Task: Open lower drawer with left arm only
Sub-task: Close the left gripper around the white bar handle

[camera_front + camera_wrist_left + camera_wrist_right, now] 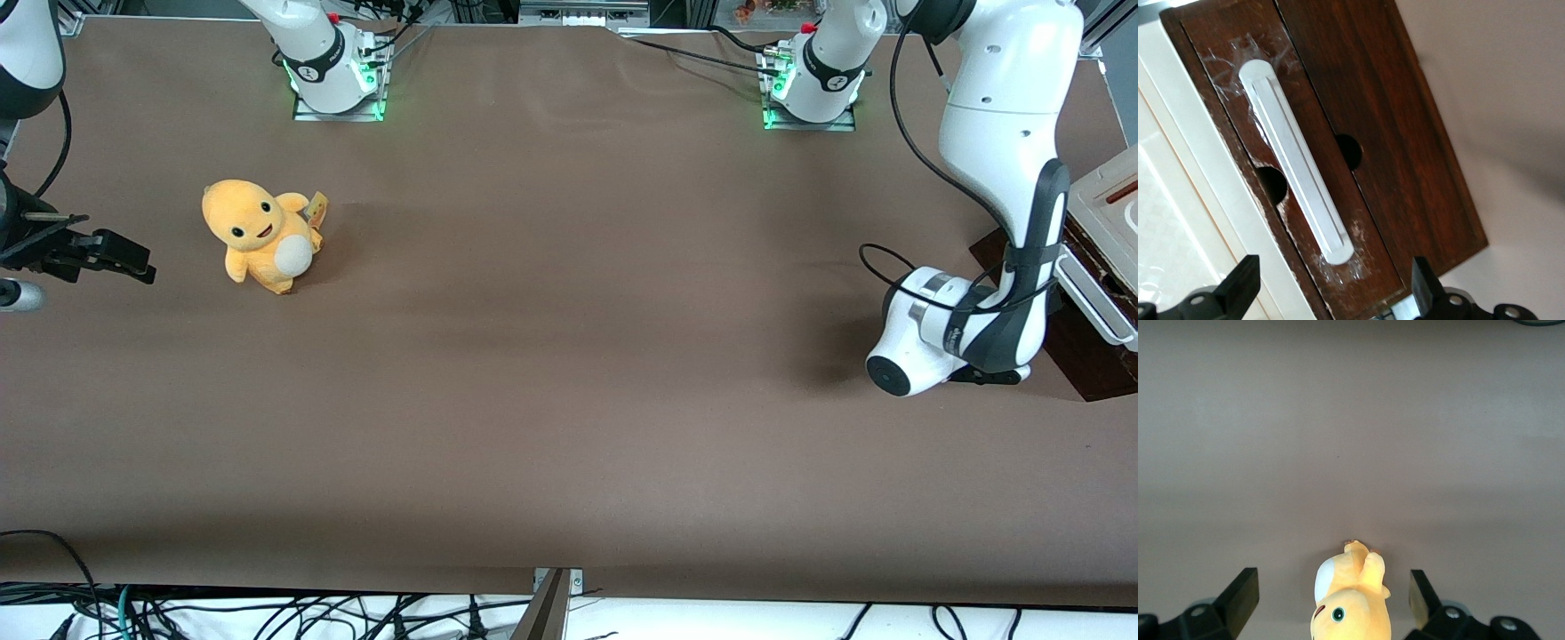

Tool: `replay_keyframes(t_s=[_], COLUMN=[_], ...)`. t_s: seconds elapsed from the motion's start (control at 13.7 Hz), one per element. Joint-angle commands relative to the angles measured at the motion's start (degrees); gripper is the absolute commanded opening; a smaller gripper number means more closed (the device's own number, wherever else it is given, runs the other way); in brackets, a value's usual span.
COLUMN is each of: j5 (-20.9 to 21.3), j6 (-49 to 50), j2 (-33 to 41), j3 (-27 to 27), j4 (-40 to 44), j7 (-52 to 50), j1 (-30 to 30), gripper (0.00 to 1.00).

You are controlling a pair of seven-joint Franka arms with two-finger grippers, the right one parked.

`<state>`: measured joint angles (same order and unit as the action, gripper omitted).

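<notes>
The lower drawer [1358, 167] is a dark brown wooden front with a long white bar handle [1298, 170]; none of its inside shows. In the front view it sits at the working arm's end of the table, its handle [1098, 307] at the frame's edge. The left arm [1005, 160] bends down in front of it. My gripper [1331, 293] is open, its black fingertips [1241, 283] wide apart. It faces the drawer front just short of one end of the handle and touches nothing.
A cream-white panel [1178, 200] runs beside the drawer front and shows above it in the front view [1107, 200]. A yellow plush toy [262, 236] sits on the brown table [569, 400] toward the parked arm's end. Arm bases [813, 84] stand along the table's edge farthest from the camera.
</notes>
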<state>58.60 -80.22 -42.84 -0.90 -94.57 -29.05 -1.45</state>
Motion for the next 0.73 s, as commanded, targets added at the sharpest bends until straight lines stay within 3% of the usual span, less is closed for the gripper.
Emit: replay_keyframes(t_s=[0.0,0.29,0.66], j5=[4.41,8.63,9.78], j6=[1.29,1.03,0.50], j2=[-2.50,-3.47,-5.14], j3=[-0.33,-1.39,-1.39], j4=[1.32,2.19,4.22], j7=[-0.30,-0.04,-0.39], j1=[0.30,1.44,4.07], gripper=[1.00,1.00,1.00])
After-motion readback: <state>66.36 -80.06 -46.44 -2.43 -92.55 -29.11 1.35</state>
